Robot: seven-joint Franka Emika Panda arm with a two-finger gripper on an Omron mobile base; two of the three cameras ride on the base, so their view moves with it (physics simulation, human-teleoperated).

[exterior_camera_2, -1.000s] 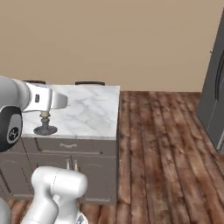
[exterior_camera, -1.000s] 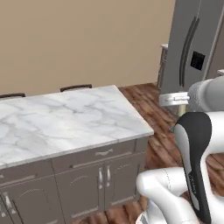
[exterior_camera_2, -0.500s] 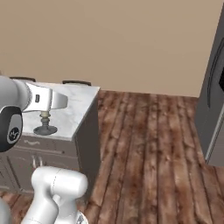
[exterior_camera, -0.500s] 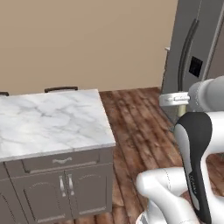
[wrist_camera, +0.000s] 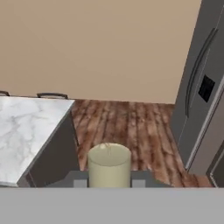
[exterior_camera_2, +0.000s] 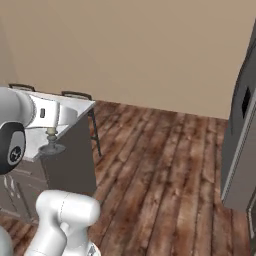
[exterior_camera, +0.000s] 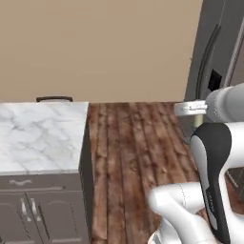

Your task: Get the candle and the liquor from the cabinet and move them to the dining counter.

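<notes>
The fingers (wrist_camera: pixel 109 183) are gripping the candle (wrist_camera: pixel 109 165) narrowly by its pale stick, carrying it upright in the air just off the end of the dining counter (exterior_camera: pixel 38 138); its dish base is showing under the hand in the right base view. The candle is judged light and stiff but waxy, so a low grip near the holder is holding it best. Open wooden floor (exterior_camera: pixel 133 157) is lying between the counter's edge and the refrigerator (wrist_camera: pixel 201 92), giving ample swing room.

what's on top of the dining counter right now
The visible marble top of the dining counter is bare. The candle is held in the tool, whose arm covers part of the counter.
</notes>
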